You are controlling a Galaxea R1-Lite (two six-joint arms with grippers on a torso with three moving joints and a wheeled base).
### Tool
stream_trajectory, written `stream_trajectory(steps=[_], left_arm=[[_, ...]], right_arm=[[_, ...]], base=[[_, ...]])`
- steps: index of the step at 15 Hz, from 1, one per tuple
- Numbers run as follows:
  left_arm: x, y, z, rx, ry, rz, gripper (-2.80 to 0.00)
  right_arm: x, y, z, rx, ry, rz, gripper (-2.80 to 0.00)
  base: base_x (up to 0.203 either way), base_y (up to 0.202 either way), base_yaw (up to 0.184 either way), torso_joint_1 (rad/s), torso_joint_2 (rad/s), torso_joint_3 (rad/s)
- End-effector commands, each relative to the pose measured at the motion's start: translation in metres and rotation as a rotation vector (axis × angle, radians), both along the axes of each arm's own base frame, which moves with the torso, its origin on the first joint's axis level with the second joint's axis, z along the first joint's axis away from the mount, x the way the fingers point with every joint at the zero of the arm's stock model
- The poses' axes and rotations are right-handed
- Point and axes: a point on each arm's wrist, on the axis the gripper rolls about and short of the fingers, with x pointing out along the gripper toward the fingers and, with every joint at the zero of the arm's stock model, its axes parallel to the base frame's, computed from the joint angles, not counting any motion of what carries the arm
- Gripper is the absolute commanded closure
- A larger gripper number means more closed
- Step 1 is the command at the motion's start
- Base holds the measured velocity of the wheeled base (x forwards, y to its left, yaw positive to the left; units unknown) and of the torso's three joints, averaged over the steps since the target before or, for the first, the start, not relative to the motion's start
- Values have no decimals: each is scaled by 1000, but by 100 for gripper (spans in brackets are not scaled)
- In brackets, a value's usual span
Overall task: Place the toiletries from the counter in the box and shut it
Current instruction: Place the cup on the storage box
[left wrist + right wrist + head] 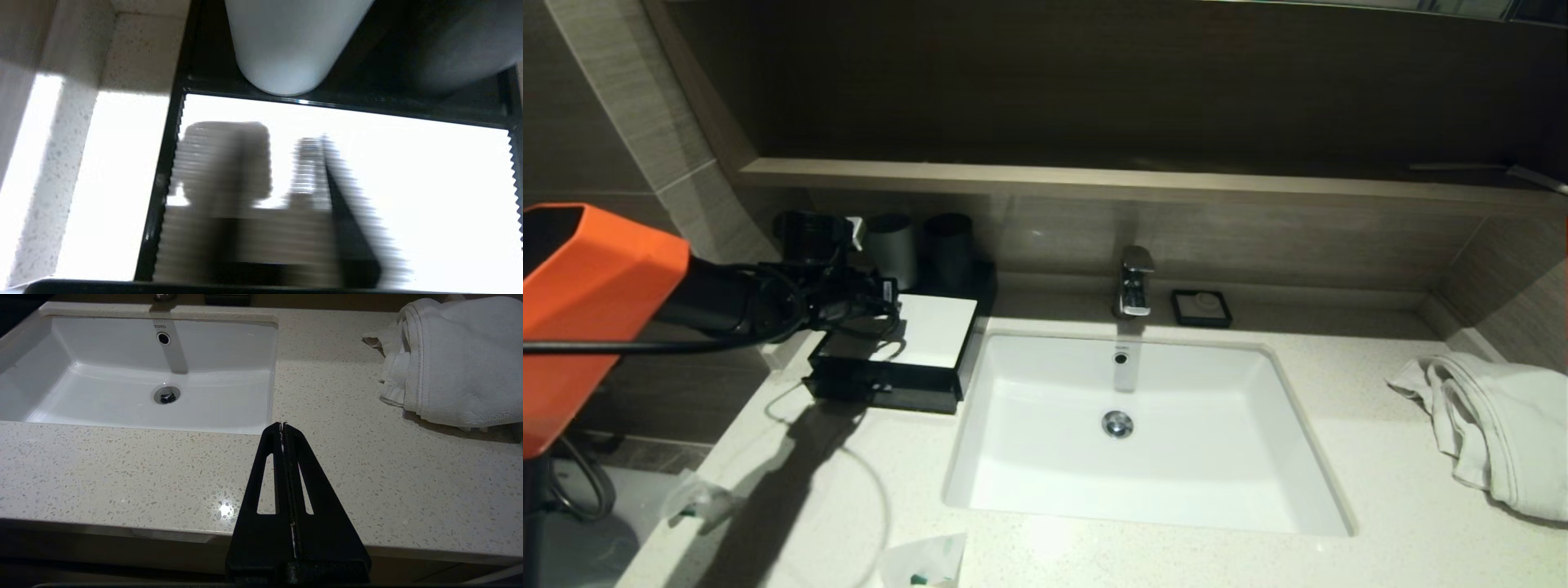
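Observation:
The black box (886,384) with a white top panel (935,327) stands on the speckled counter (1339,506), left of the sink. My left gripper (854,339) hangs over the box's left part and casts a shadow on it. In the left wrist view the white panel (429,183) fills the middle and lower right of the frame, blurred by motion. Two crinkly toiletry sachets lie near the counter's front left: one (698,496) by the edge, one (925,562) at the bottom. My right gripper (283,426) is shut and empty, high over the counter's front edge to the right of the sink.
Two cups (890,247) (948,245) stand behind the box; one cup (286,45) looms close in the left wrist view. The white sink (1282,457), a faucet (1135,282), a black soap dish (1201,308) and a rumpled white towel (1499,429) take up the middle and right.

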Motion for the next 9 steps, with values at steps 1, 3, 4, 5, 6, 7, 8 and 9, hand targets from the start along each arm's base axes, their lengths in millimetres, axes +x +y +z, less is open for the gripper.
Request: stream_trajectory(steps=[1,3,4,5,6,7,8,9], left_arm=[[-1,0,3,-5,-8,1,0],[5,0,0,-5,-10,3,0],[9,1,-2,-5,-13,5,0],[14,1,-5,-5,-16,7,0],[17,1,-6,-6,-20,8,0],[21,1,-7,-7,-21,9,0],[23,0,-9,-7,-21,9,0],[25,0,-11,-7,-21,8,0]], right_arm=[[0,0,0,0,0,1,0],[0,0,0,0,0,1,0],[0,0,0,0,0,1,0],[0,0,0,0,0,1,0],[0,0,0,0,0,1,0],[0,0,0,0,0,1,0],[0,0,0,0,0,1,0],[0,0,0,0,0,1,0]], base=[[0,0,0,0,0,0],[0,0,0,0,0,0],[0,0,0,0,0,0],[0,0,0,0,0,0],[0,0,0,0,0,0],[0,0,0,0,0,0],[0,0,0,0,0,0],[0,0,0,0,0,0]])
